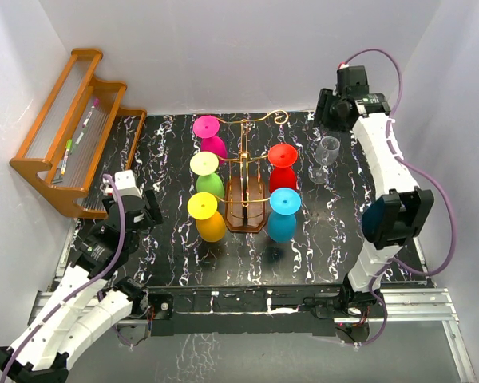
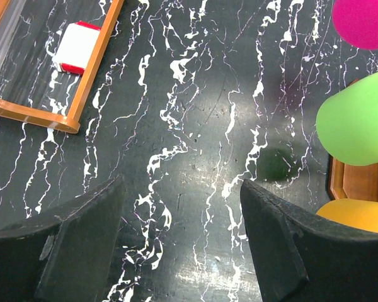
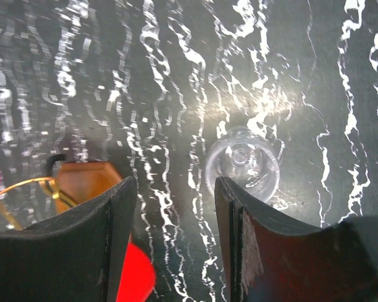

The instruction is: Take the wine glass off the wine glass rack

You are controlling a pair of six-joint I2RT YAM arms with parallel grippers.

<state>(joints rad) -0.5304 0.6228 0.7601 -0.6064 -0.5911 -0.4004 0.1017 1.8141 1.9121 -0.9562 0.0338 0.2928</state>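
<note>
Looks basically done: the clear stemmed wine glass (image 1: 326,158) stands upright on the black marbled tabletop (image 1: 184,255), off the gold-wire wine glass rack (image 1: 243,214). The right hand (image 3: 175,184) above it is open and empty, and so is the left hand (image 2: 181,185).

A robotics lab test cell: plain white panels (image 1: 223,48) box in a black marbled tabletop (image 1: 319,247) on aluminium rails (image 1: 415,303).

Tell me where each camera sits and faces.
Top external: above and behind, looking down on the wine glass rack; left arm, right arm show.
Left wrist: on the left gripper, facing the tabletop; fingers show.
Right wrist: on the right gripper, above the clear wine glass; fingers show.
Shared: top external shows that glass too.
</note>
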